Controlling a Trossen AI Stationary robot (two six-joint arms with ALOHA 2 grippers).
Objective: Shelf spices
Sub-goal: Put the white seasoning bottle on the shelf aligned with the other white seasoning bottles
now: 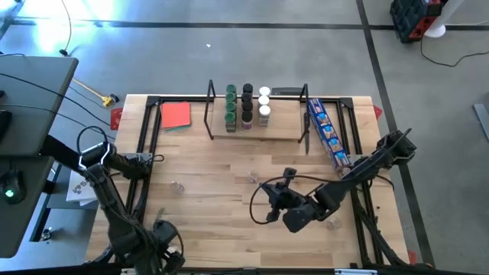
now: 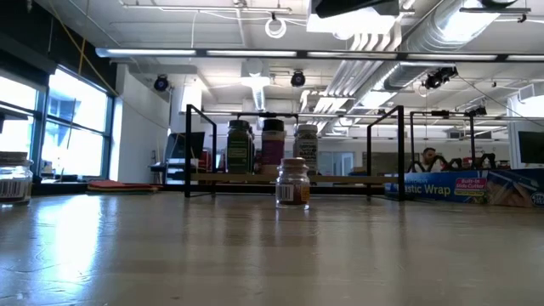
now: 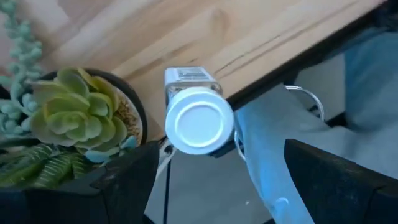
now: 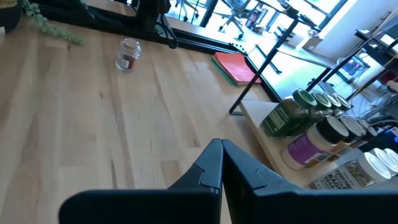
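Wood table [image 1: 229,176]: shelf [image 1: 256,122] at far edge, spices [image 1: 247,106] in three rows. Left gripper [image 3: 211,180] spread around white-lidded jar [image 3: 198,121] beside plant [image 3: 74,118]. Right gripper [image 4: 222,163] pressed together, mid-table.

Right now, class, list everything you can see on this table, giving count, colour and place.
shelf: one, light wood with black frames, far edge
shelved spices: three columns, green, black and white lids, on the shelf
loose spices: about three, clear lids, open table
white-lidded jar: one, beside the plant
plant: one, green, near left edge
red square: one, left of the shelf
blue packet: one, right of the shelf
left gripper: open, astride the white-lidded jar
right gripper: shut, over mid-table
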